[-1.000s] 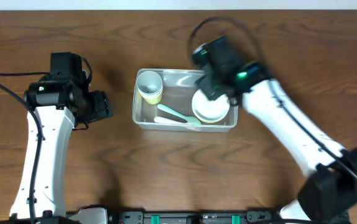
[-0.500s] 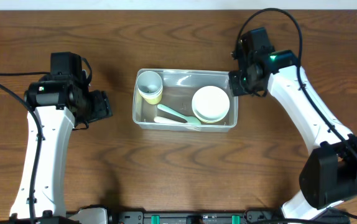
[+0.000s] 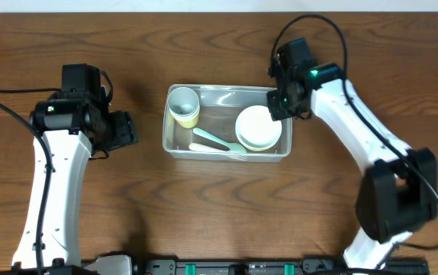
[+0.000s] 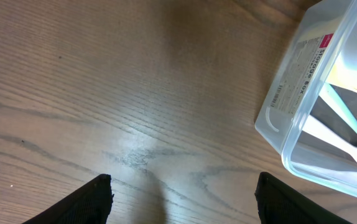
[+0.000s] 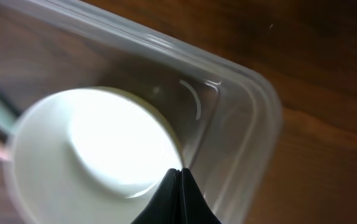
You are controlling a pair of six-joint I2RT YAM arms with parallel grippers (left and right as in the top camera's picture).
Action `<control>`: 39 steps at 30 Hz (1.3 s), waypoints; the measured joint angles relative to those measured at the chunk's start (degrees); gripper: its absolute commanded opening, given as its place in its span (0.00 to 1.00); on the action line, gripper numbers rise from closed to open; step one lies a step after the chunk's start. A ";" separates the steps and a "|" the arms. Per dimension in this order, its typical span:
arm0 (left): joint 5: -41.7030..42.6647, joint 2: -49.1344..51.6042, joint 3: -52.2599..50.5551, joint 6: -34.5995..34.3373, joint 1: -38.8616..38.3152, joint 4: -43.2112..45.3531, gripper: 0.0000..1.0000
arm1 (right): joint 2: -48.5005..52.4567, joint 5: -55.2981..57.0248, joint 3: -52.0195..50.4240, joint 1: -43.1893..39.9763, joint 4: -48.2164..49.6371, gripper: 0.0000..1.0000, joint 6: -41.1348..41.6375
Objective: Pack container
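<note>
The clear rectangular container (image 3: 175, 145) sits mid-table. Inside it are a cup (image 3: 182, 105) at the left end, a white bowl (image 3: 258, 127) at the right end and pale green and white utensils (image 3: 213, 142) along the front. My right gripper (image 3: 278, 103) hovers over the container's right far corner, its jaws pressed together and empty; its wrist view shows the closed fingertips (image 5: 179, 186) above the bowl (image 5: 97, 146) and the container wall (image 5: 253, 118). My left gripper (image 3: 127, 131) is open and empty over bare wood, left of the container (image 4: 303, 93).
Brown wooden table (image 3: 219, 206) all around. The left arm's body (image 3: 59, 176) stands to the left, the right arm (image 3: 371, 153) runs down the right side. A printed label (image 4: 303, 65) is on the container's side.
My right arm moved off the bowl, swung out to the right, then came back left to the container's right far corner. The bowl stays in the container. The left arm has not moved.
</note>
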 measured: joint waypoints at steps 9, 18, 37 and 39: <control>0.00 0.00 0.00 0.00 0.00 0.00 0.74 | 3.02 5.11 -0.09 0.04 3.98 0.02 3.19; 0.00 0.00 0.00 0.00 0.00 0.00 0.75 | 3.02 13.51 -0.09 0.04 7.17 0.01 7.41; 0.00 0.00 0.00 0.00 0.00 0.00 0.75 | 3.02 15.91 -0.09 0.02 8.98 0.01 8.98; 0.00 0.00 0.00 0.00 0.00 0.00 0.75 | 3.02 14.95 -0.09 0.04 7.74 0.01 8.33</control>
